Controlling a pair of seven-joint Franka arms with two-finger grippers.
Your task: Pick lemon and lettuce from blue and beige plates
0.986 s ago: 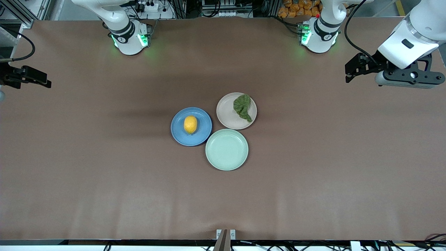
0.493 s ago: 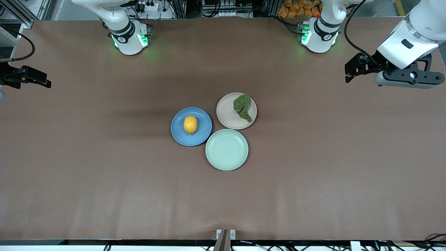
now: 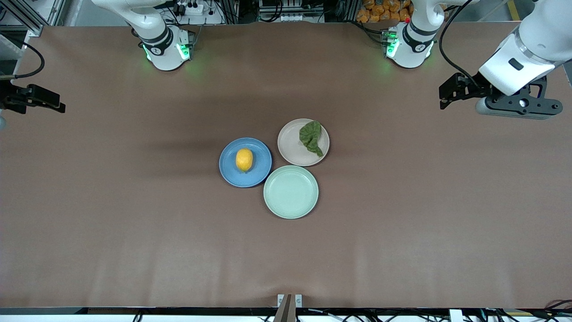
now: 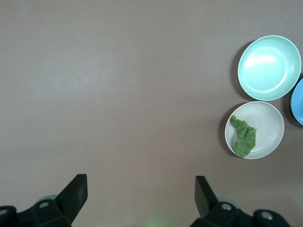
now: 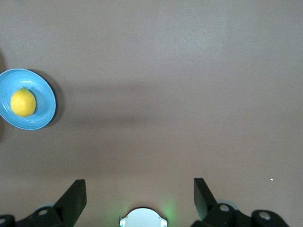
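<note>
The lemon (image 3: 244, 159) lies on the blue plate (image 3: 261, 172) at the table's middle. The lettuce (image 3: 311, 137) lies on the beige plate (image 3: 290, 145) beside it, toward the left arm's end. My left gripper (image 3: 518, 106) is open and empty, high over the table near the left arm's end; its wrist view shows the open gripper (image 4: 141, 178), the lettuce (image 4: 244, 136) and the beige plate (image 4: 271, 125). My right gripper (image 5: 140, 182) is open and empty over the right arm's end. Its wrist view shows the lemon (image 5: 22, 102) on the blue plate (image 5: 46, 106).
An empty mint-green plate (image 3: 291, 192) touches both plates, nearer to the front camera; it also shows in the left wrist view (image 4: 269, 67). The arm bases (image 3: 167, 49) (image 3: 409, 44) stand along the table's back edge. Brown table surface surrounds the plates.
The left arm has shifted slightly toward the table's middle. The right arm, the plates, the lemon and the lettuce have not moved.
</note>
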